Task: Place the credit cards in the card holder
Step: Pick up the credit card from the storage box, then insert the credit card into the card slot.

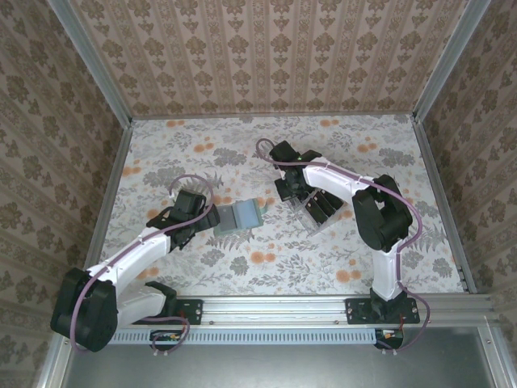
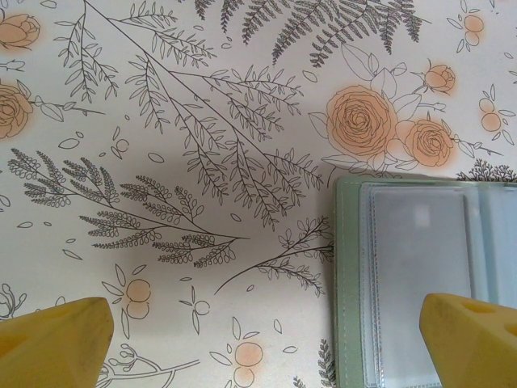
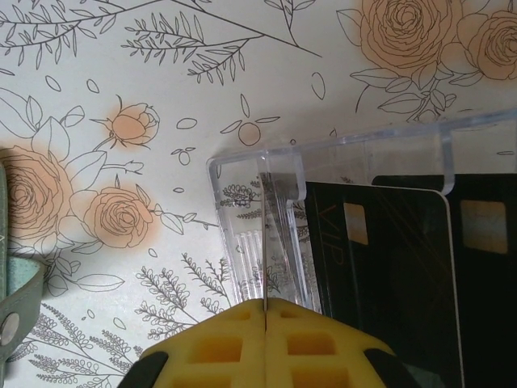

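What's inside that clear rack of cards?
Black cards, one marked VIP, overlapping. Through the rack's left compartment the floral table shows. The right gripper covers its near end.

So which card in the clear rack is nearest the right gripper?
The black card marked VIP, just right of the shut right gripper; the other dark card lies further right.

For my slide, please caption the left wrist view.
Open left claw above the floral table, one yellow finger over the open grey-green card holder.
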Available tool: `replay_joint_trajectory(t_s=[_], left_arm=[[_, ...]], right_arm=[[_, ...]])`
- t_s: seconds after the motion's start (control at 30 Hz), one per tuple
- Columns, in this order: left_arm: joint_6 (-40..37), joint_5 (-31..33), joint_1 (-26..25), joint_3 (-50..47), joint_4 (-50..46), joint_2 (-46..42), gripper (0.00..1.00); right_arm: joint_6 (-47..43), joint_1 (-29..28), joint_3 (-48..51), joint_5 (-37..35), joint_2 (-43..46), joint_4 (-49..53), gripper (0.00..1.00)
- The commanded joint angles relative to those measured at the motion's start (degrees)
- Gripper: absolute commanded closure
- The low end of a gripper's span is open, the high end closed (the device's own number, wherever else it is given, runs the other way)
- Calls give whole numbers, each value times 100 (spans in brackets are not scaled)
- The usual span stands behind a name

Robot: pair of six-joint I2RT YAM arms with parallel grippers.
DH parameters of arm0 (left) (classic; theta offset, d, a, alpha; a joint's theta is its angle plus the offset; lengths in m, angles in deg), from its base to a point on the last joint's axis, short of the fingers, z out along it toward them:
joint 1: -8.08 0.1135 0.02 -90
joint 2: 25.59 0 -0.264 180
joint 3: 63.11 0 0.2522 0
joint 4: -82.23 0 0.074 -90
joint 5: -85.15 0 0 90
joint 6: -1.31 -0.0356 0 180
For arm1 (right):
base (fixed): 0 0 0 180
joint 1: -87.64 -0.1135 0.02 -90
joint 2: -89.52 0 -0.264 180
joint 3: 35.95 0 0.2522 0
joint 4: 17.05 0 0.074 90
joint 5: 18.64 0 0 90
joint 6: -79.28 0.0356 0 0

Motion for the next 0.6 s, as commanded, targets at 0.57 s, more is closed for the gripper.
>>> replay_joint_trajectory(t_s=[0.57], left_arm=[[-371, -40, 35, 187, -460, 102, 0]], right_arm=[[1963, -477, 1131, 2706, 1178, -2641, 100]])
